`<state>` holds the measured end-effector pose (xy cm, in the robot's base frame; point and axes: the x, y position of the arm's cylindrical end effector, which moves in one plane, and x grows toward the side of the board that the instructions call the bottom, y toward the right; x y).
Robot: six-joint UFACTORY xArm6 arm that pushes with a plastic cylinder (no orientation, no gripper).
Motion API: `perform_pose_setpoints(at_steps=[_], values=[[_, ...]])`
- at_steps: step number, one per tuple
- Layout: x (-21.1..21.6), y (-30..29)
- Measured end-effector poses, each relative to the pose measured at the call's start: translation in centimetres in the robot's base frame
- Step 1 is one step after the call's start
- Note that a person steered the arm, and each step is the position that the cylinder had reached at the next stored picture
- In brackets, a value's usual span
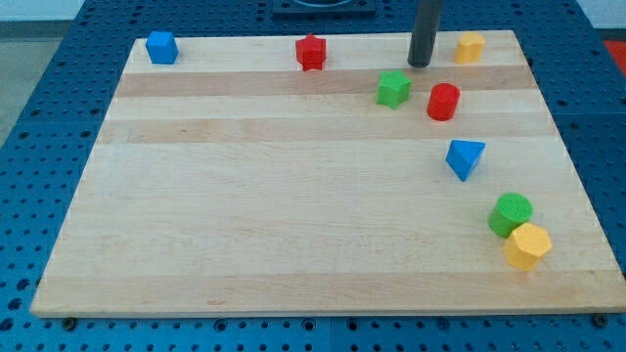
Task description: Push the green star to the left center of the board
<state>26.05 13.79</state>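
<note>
board pale wood | off my tip: green star nearest, view's lower left | red cylinder lower right | yellow block right

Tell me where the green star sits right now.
The green star lies in the view's upper right, just left of the red cylinder, with my tip slightly above and to its right, apart from it.

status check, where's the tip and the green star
My tip near view's top, just up-right of green star, not touching. Star far right of target. Red cylinder beside it; leftward path open.
</note>
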Motion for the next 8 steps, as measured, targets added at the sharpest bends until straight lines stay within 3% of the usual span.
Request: perform_pose_setpoints(at_steps=[4,6,8], values=[[4.8,0.9],[5.5,-5.2],[9.6,-8.7]])
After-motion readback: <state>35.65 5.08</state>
